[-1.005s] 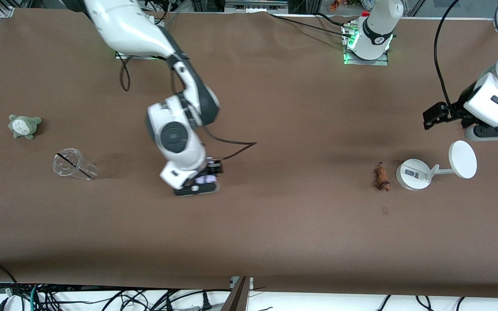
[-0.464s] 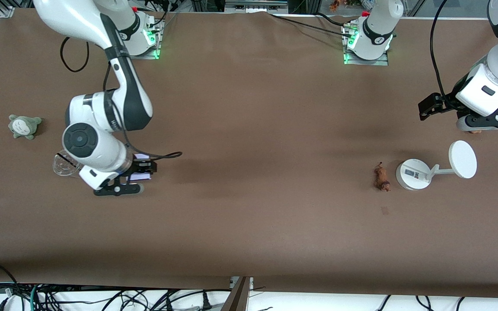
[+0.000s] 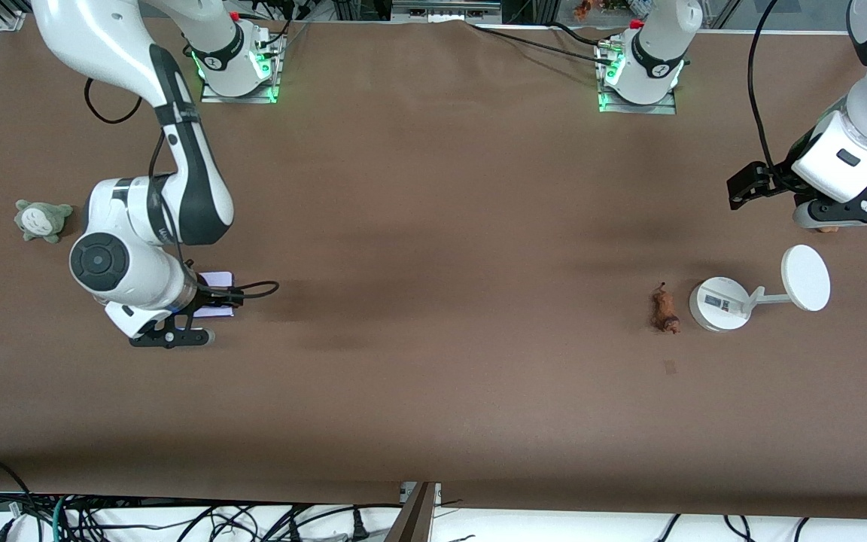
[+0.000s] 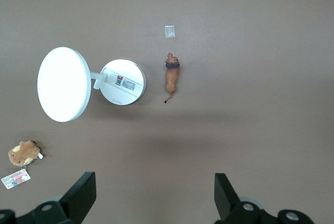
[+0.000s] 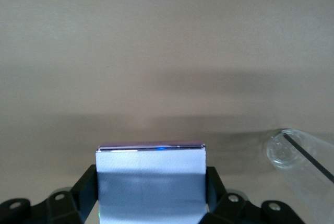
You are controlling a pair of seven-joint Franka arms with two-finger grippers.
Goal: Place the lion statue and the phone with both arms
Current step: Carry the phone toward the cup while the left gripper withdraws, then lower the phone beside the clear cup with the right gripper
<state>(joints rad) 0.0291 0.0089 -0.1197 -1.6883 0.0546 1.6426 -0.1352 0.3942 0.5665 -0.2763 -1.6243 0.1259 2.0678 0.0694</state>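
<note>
The lion statue [image 3: 664, 311] lies on the table beside the white stand's base, toward the left arm's end; it also shows in the left wrist view [image 4: 171, 75]. My left gripper [image 3: 851, 214] is open and empty in the air [image 4: 151, 203], over the table by a brown plush. My right gripper [image 3: 174, 331] is shut on the pale lilac phone [image 3: 217, 292], gripping its two long sides [image 5: 151, 190]. It holds the phone [image 5: 151, 166] above the table next to a clear cup, toward the right arm's end.
A white stand [image 3: 719, 302] with a round disc [image 3: 805, 277] lies beside the lion. A brown plush with a card tag [image 4: 23, 152] lies near the left gripper. A clear cup [image 5: 292, 156] lies on its side, hidden in the front view. A grey-green plush [image 3: 42, 219] sits toward the right arm's end.
My right arm carried the phone from the table's middle toward the right arm's end, near the cup. My left arm shifted slightly, then held still.
</note>
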